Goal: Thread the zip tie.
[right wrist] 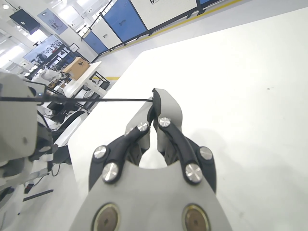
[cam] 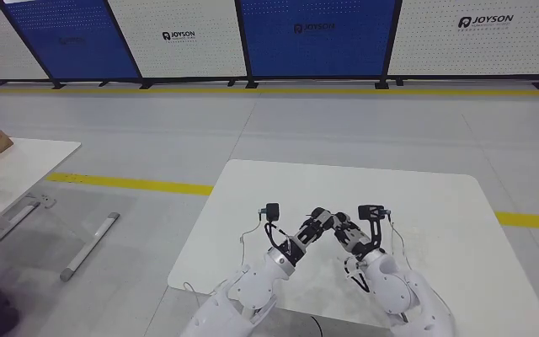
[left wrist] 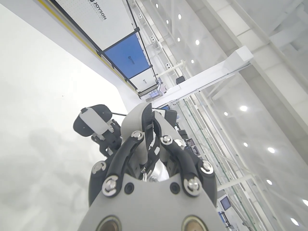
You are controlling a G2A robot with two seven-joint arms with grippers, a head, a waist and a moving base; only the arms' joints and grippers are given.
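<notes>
A thin black zip tie (right wrist: 96, 99) is stretched in the air between my two grippers, well above the middle of the white table (cam: 421, 194). My right gripper (right wrist: 153, 102) is shut on one end of it. My left gripper (left wrist: 152, 114) is shut too, with the tie (left wrist: 119, 114) running into it from the right gripper (left wrist: 105, 116) close beside it. A thin loop of the tie (right wrist: 39, 92) stands up by the left gripper's finger (right wrist: 14, 116). From above, the left gripper (cam: 315, 223) and the right gripper (cam: 338, 226) meet tip to tip.
The table's bare white top stretches ahead and to both sides of the grippers. A second table (right wrist: 81, 78) with a cardboard box (right wrist: 77, 67) stands off to the left. A metal bar (cam: 88, 246) lies on the floor there. Blue and white partition panels (cam: 320, 38) close off the back.
</notes>
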